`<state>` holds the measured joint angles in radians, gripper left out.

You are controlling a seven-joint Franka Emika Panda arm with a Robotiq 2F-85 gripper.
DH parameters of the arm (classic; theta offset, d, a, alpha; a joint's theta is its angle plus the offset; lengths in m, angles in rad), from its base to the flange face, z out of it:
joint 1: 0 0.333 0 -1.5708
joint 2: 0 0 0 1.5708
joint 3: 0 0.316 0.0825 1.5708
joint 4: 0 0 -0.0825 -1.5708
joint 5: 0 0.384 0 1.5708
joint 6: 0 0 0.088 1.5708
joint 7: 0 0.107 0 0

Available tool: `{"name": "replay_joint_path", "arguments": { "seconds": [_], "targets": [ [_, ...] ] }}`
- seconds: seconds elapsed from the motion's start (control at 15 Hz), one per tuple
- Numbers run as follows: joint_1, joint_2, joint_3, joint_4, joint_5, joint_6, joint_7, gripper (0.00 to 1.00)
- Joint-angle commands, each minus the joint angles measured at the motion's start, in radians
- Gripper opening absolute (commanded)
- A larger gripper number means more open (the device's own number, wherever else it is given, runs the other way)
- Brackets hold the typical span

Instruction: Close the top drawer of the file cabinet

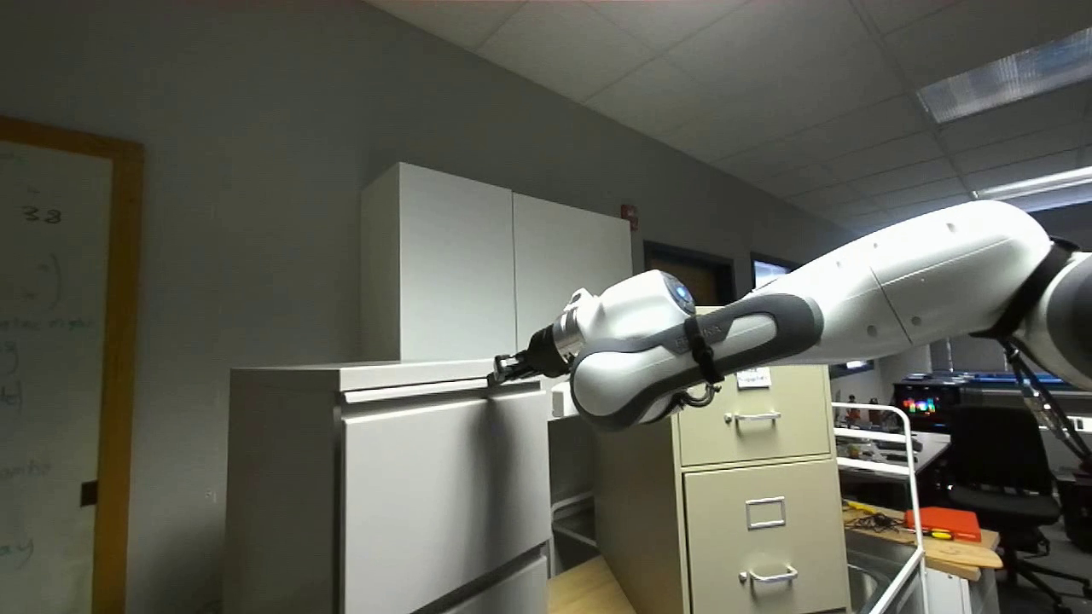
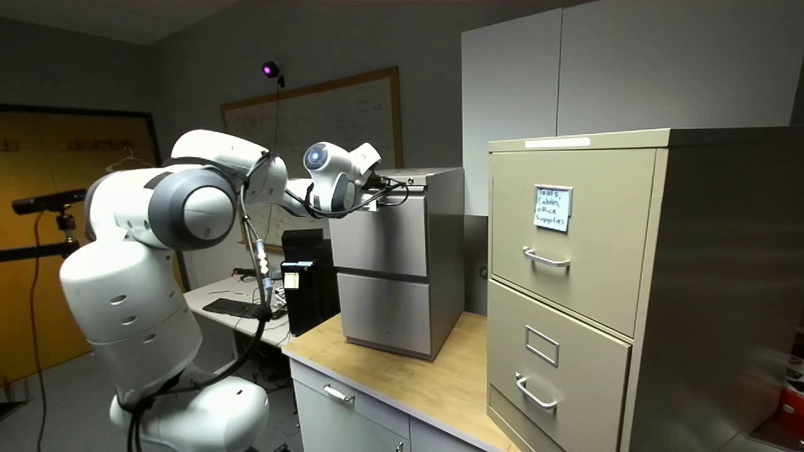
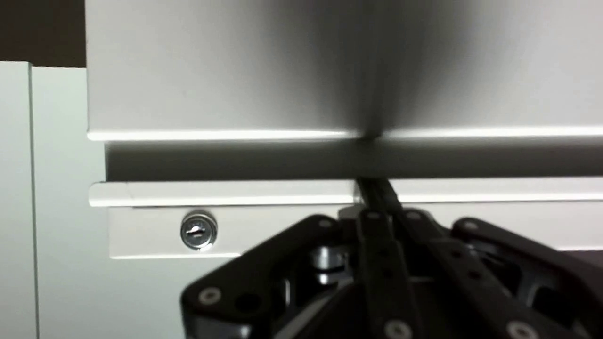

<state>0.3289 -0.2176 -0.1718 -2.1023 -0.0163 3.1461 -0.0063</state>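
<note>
The top drawer is uppermost in the grey cabinet, its front upright and facing the arm, long axis horizontal. The gripper, fingers closed together, is at the slot along the drawer's upper edge; contact cannot be determined. The beige cabinet stands just beside, apart. The drawer's interior is hidden.

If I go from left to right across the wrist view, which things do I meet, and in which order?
White cabinet's door seam, then top drawer's side edge, then key lock, then tool's fingertips.
</note>
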Motion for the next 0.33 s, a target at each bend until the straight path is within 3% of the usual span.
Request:
{"name": "replay_joint_path", "arguments": {
  "seconds": [0.0, 0.27],
  "targets": [
    [0.067, 0.072, -0.053, 0.127, 0.06, -0.065, -0.038, 0.0],
    [0.098, 0.085, -0.084, 0.168, 0.109, -0.129, -0.062, 0.0]
  ]
}}
